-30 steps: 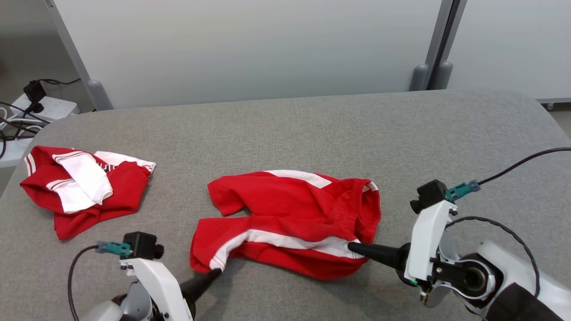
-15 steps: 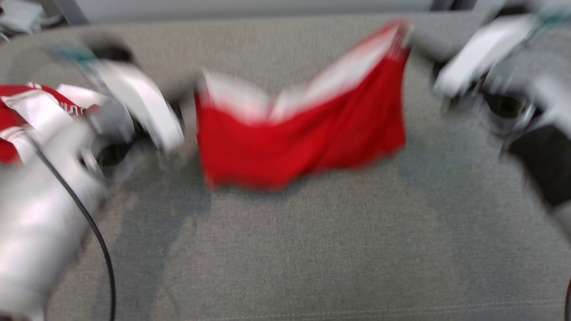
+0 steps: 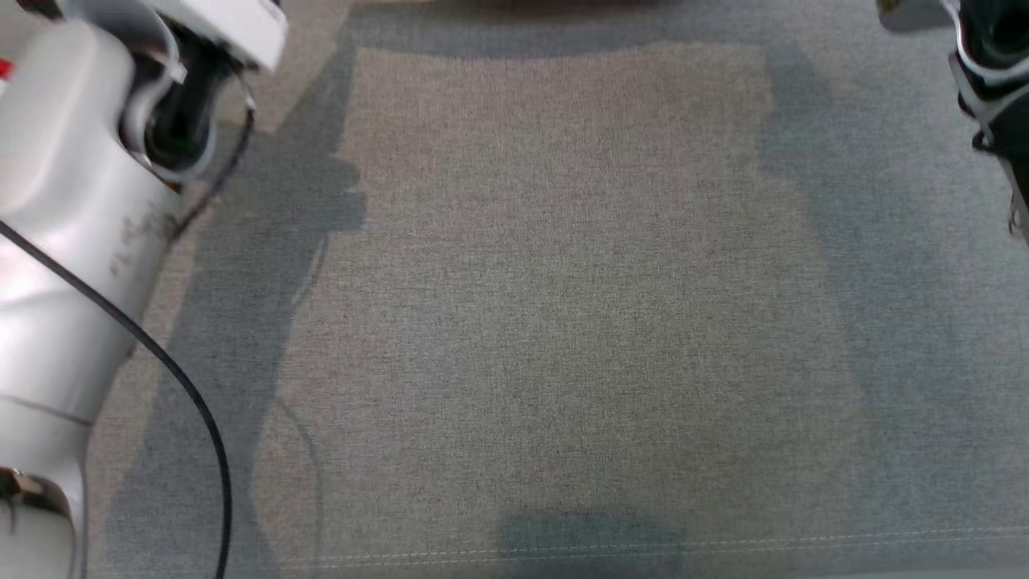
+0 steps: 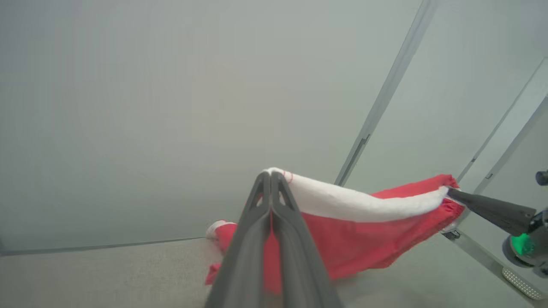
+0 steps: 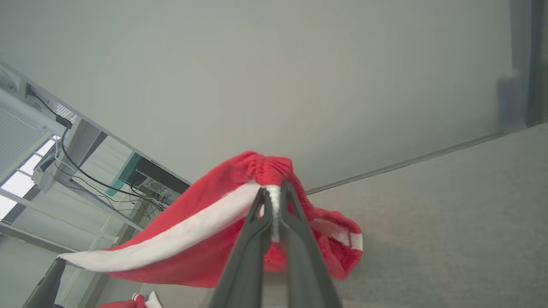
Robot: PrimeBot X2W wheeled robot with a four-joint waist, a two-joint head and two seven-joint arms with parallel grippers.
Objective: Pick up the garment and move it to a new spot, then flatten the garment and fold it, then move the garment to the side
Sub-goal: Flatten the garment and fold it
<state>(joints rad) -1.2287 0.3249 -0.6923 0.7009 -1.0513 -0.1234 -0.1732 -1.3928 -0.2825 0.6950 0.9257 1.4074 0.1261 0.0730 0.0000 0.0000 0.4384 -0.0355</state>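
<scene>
The red shorts (image 4: 355, 244), with a white stripe along the side, hung in the air between the two grippers, stretched out lengthwise and sagging in the middle. The left gripper (image 4: 270, 174) had its jaws pressed fully together on one end of the white stripe. The right gripper (image 5: 274, 190) had its jaws clamped on the other end, where the stripe met the gathered red waistband. The cloth drooped below both sets of fingers towards the grey fabric-covered bench (image 3: 563, 281); whether its lowest fold touched the surface could not be told. In the left wrist view the right gripper's dark fingers reached in from the right edge to the far corner of the shorts. In the head view the pale left forearm (image 3: 64, 185) stood at the left, a black cable (image 3: 185, 386) curving down beside it, and soft shadows lay across the bench.
</scene>
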